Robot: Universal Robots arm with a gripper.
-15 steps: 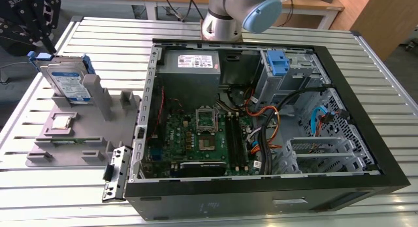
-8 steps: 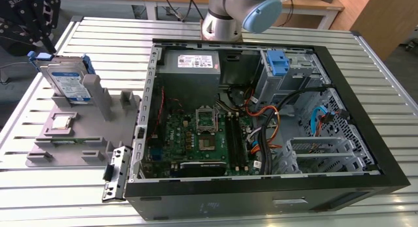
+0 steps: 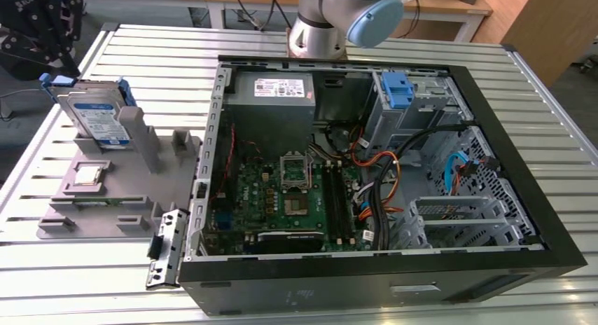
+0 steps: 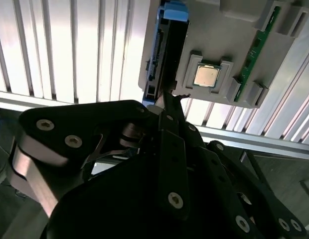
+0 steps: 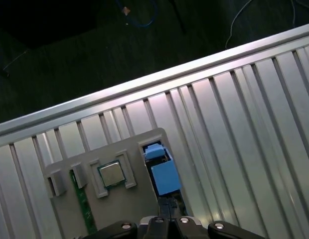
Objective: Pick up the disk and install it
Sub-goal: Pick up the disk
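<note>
Slatted aluminium table is bordered by dark floor; disk is stood upright near its edge, close to gripper, which is shut and holds nothing.

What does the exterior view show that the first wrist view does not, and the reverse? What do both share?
The exterior view adds the open computer case with its motherboard, the grey power supply and the arm. The first wrist view adds a blue cable on the dark floor past the slatted table. Both show the disk standing in the grey holder, the processor chip, the table and the hand near the disk's top.
</note>
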